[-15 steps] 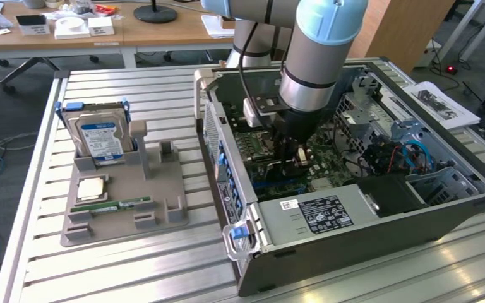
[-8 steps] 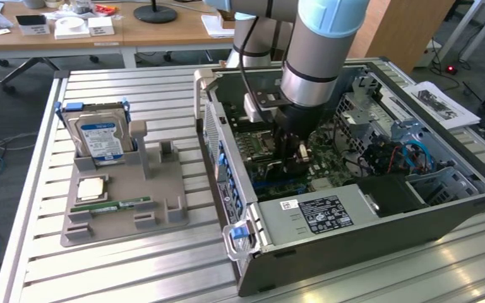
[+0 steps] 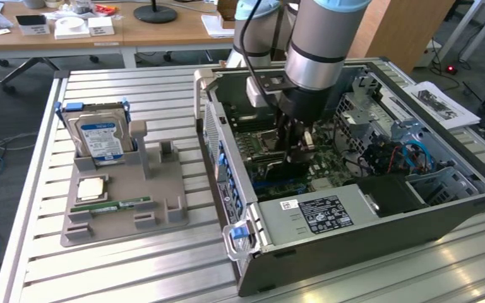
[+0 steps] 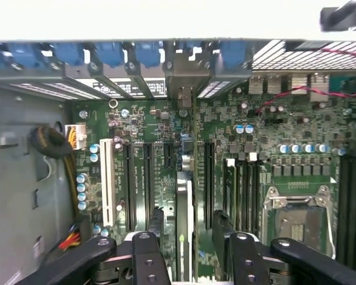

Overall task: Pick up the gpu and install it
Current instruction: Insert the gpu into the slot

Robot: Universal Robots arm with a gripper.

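Note:
The gpu (image 4: 184, 202) shows edge-on in the wrist view, as a thin upright card standing on the green motherboard (image 4: 148, 119) among the expansion slots. Its metal end bracket (image 4: 181, 83) meets the case's rear slot row. My gripper (image 4: 188, 217) straddles the card with its jaws open. One black finger (image 4: 156, 221) stands on each side, and a gap shows between each finger and the card. In the exterior view my gripper (image 3: 297, 161) reaches straight down into the open computer case (image 3: 377, 221), just above the motherboard.
A grey parts tray (image 3: 120, 214) on the slatted table at the exterior view's left carries a hard drive (image 3: 99, 134), a processor (image 3: 91, 188) and a memory stick (image 3: 123, 204). Inside the case are a CPU socket (image 4: 296, 217), cables (image 3: 403, 154) and a grey power supply (image 3: 323, 214).

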